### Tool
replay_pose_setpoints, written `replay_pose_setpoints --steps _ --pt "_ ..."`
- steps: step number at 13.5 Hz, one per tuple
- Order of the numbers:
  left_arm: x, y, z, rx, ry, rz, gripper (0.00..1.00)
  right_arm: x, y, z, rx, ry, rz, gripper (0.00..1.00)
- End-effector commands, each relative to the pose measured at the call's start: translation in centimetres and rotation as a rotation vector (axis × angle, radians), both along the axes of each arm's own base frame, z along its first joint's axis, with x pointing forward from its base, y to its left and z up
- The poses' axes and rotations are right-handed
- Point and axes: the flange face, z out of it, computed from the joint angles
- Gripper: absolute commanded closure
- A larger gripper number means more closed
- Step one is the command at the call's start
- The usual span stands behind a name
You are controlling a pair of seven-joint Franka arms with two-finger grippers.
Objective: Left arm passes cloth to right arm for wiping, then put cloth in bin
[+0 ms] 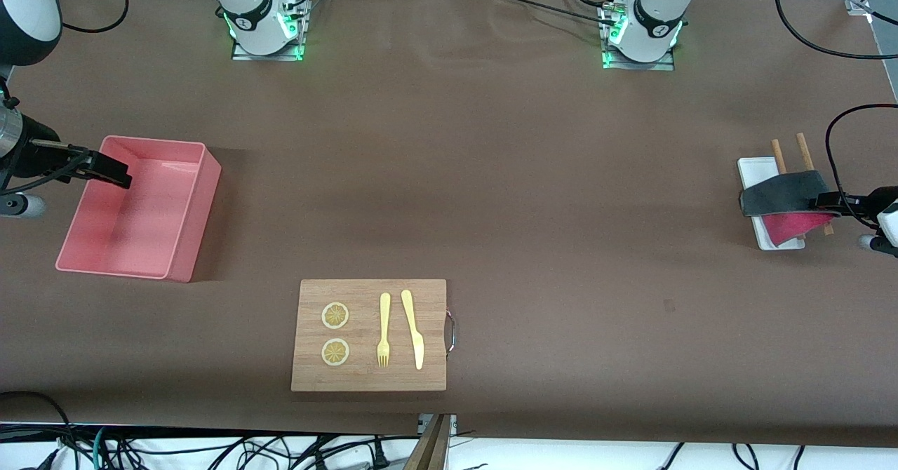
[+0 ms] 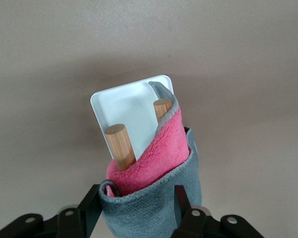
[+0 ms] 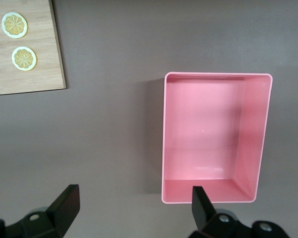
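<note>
The brown table (image 1: 533, 175) carries a salmon-pink bin (image 1: 184, 242) toward the right arm's end, a white tray (image 1: 754, 170) toward the left arm's end, and a wooden cutting board (image 1: 369, 379) nearer the front camera, between them.

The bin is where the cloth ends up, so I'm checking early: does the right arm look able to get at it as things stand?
Probably yes. The right gripper hangs open over the bin's rim, and nothing lies in the bin. The cloth is still on the wooden rack, between the left gripper's open fingers, above the white tray.
</note>
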Motion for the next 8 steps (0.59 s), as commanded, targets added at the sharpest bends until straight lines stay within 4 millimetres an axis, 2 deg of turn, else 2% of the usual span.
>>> replay_pose_setpoints --steps 1,6,8 --pt "0.27 0.42 0.24 -0.025 -0.014 -0.01 0.41 -0.36 0.11 0.35 0.015 0.004 0.006 0.0" --pt "0.01 0.88 0.34 -0.026 -0.015 -0.003 0.42 -0.4 0.03 0.33 0.016 0.007 -0.003 0.0" --pt "-0.03 0.98 0.4 -0.026 -0.015 -0.003 0.47 -0.59 -0.07 0.19 0.016 0.024 -0.008 0.0"
